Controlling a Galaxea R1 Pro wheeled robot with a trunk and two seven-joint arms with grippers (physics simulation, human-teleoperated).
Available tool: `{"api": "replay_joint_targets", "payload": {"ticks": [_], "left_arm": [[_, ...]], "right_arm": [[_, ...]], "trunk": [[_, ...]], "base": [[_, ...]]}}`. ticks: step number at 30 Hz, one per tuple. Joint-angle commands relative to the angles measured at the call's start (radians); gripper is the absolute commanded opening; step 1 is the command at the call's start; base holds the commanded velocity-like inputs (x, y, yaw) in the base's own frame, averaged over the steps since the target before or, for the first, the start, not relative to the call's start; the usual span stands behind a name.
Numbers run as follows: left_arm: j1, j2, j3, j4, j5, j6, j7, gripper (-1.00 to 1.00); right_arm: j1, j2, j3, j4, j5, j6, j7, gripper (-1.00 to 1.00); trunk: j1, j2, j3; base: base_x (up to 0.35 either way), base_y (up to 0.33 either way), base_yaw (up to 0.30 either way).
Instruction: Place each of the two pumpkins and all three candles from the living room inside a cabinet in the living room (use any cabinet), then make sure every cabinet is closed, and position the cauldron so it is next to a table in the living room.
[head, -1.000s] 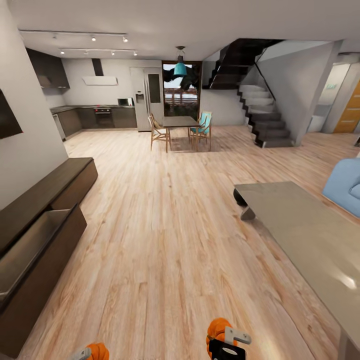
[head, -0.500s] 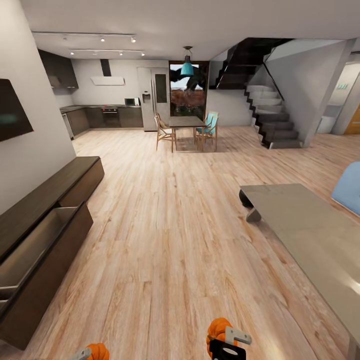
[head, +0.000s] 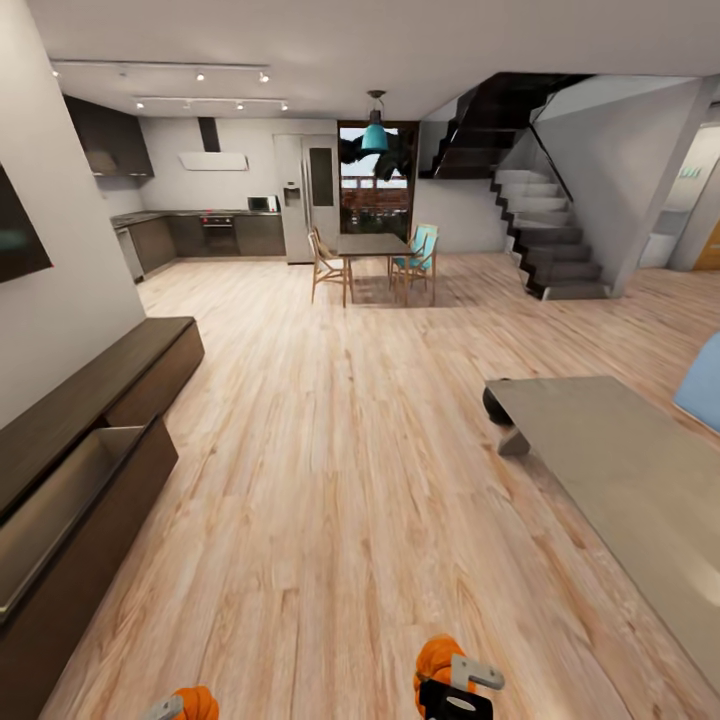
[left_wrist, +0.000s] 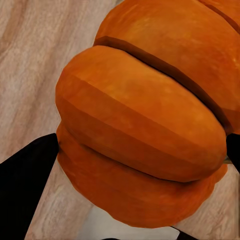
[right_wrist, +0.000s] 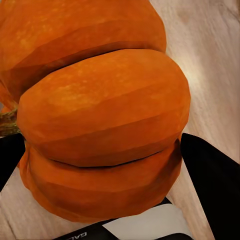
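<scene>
With a pumpkin (left_wrist: 145, 125) pinched in my left gripper (head: 180, 708) and another (right_wrist: 100, 125) in my right gripper (head: 455, 690), I should turn left squarely toward the cabinet's open drawer (head: 60, 500).

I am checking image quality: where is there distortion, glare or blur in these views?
Head view: wide-angle stretching bends the cabinet and low table near the edges; no strong glare. Left wrist view: its pumpkin sits very close, faceted, edges soft. Right wrist view: its pumpkin likewise; pale floor sheen beside it.

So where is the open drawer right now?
In the head view, the long dark-brown wood cabinet runs along the left wall; its pale-lined open drawer is at the robot's near end.
</scene>
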Motion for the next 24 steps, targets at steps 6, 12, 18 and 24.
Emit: {"api": "replay_joint_targets", "payload": {"ticks": [6, 12, 18, 24], "left_arm": [[0.000, 0.001, 0.000, 0.000, -0.001, 0.000, 0.000, -1.00], [0.000, 0.000, 0.000, 0.000, -0.001, 0.000, 0.000, -1.00], [0.000, 0.000, 0.000, 0.000, -0.001, 0.000, 0.000, -1.00], [0.000, 0.000, 0.000, 0.000, -0.001, 0.000, -0.001, -1.00]], "right_arm": [[0.000, -0.001, 0.000, 0.000, 0.002, 0.000, 0.000, -1.00], [0.000, -0.002, -0.002, 0.000, 0.002, -0.001, 0.000, -1.00], [0.000, -0.002, -0.002, 0.000, 0.002, -0.002, 0.000, -1.00], [0.000, -0.005, -0.002, 0.000, 0.002, -0.002, 0.000, -1.00]], "trunk": [[0.000, 0.000, 0.000], [0.000, 0.000, 0.000], [0.000, 0.000, 0.000], [0.000, 0.000, 0.000]], "base": [[0.330, 0.000, 0.000], [0.330, 0.000, 0.000], [0.330, 0.000, 0.000], [0.330, 0.000, 0.000]]}}
